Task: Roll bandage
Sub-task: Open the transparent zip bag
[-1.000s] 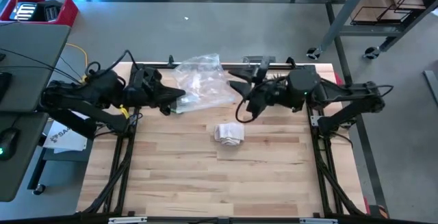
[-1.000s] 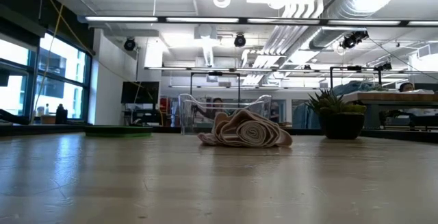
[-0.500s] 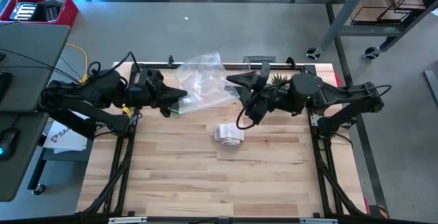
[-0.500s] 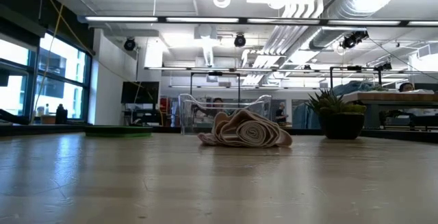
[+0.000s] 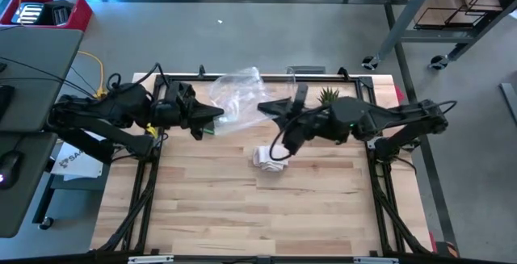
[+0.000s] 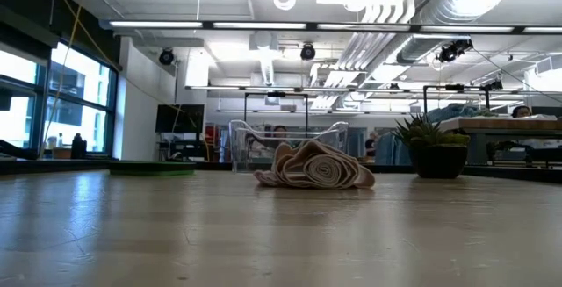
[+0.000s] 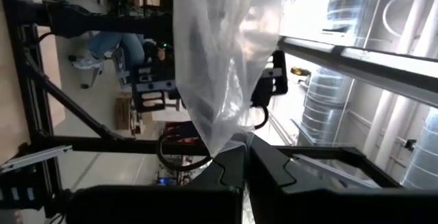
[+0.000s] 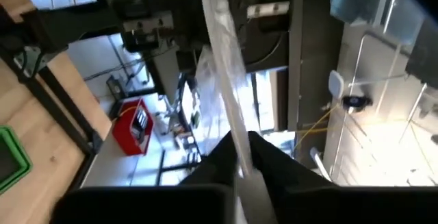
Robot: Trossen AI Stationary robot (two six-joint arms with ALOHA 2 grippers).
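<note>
Bag, clear crinkly plastic: I see right tool now moved left and clamped on its edge; left tool pinching other side. Bandage, loose beige roll, mid wooden worktop.

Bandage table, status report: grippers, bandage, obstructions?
Left gripper and right gripper shut on bag. Bandage loose on table, untouched. Nothing blocking.

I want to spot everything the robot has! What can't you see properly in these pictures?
- Inside the clear plastic bag: high view, too crinkled and shiny to tell if anything is in it.
- Bandage end: low view, folds hide it.
- Left gripper tips: low view, out of frame.
- Right gripper grip on the bag: right wrist view, cut off by the bottom edge.
</note>
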